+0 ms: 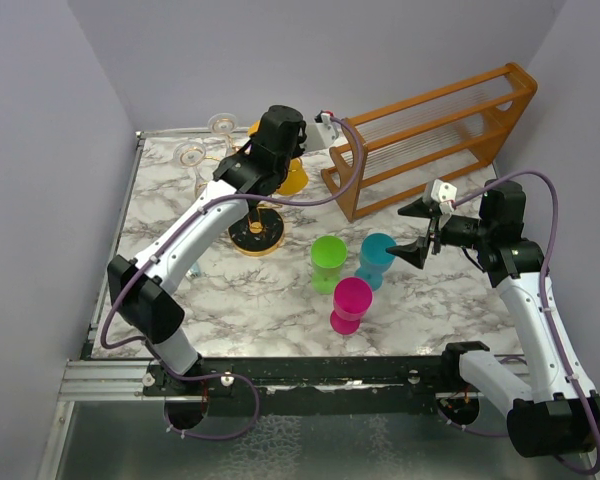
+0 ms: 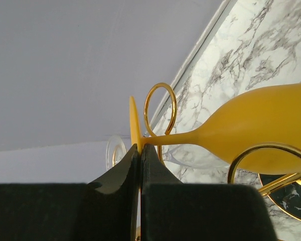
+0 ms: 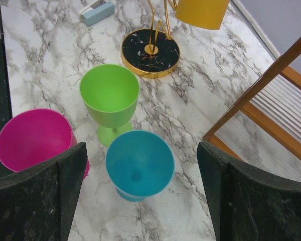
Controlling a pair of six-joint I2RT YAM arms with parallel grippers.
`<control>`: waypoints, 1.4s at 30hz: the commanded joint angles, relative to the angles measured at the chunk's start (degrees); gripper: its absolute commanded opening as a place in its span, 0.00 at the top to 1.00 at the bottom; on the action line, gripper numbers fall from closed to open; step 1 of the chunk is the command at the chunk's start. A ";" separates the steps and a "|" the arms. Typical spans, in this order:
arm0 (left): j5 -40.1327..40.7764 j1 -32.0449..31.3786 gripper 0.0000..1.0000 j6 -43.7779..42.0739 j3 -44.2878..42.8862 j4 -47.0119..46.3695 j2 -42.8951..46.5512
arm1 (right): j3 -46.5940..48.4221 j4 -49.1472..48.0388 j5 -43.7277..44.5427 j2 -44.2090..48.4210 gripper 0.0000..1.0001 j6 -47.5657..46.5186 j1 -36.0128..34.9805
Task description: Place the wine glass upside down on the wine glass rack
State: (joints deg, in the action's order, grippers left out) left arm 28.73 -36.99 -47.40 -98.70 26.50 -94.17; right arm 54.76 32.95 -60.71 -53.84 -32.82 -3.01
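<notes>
A yellow wine glass [image 2: 261,118] hangs bowl-down at the top of the gold wire wine glass rack [image 1: 255,236]. My left gripper [image 2: 141,148] is shut on the thin edge of its foot [image 2: 134,120]. Its stem [image 2: 175,138] crosses one gold ring arm [image 2: 160,106], and a second ring [image 2: 265,150] curves in front of the bowl. In the right wrist view the bowl [image 3: 201,12] hangs mouth-down above the rack's dark round base [image 3: 150,52]. My right gripper [image 3: 142,150] is open above a blue cup, apart from the rack.
Green [image 1: 329,262], blue [image 1: 376,259] and pink [image 1: 350,304] cups stand mid-table. Two clear glasses [image 1: 192,156] hang bowl-down at the back left of the gold rack. A large wooden slatted rack [image 1: 430,140] fills the back right. Walls close in on the left and the back.
</notes>
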 commanded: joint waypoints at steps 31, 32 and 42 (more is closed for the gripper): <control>5.78 -0.28 0.91 -3.61 -7.62 -1.45 -7.72 | -0.62 -1.22 -0.16 0.55 0.10 0.12 0.11; 5.66 -0.27 0.90 -3.54 -7.85 -1.33 -7.90 | -0.62 -1.22 -0.15 0.56 0.10 0.12 0.11; 3.87 -0.27 0.82 -0.96 -8.99 0.13 -8.55 | -0.70 -1.35 0.05 0.46 0.10 0.03 0.13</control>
State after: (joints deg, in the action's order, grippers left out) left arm 33.04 -36.99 -50.24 -105.43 27.07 -102.45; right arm 54.65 32.95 -60.71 -53.82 -32.84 -3.01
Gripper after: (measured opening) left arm 0.173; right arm 0.896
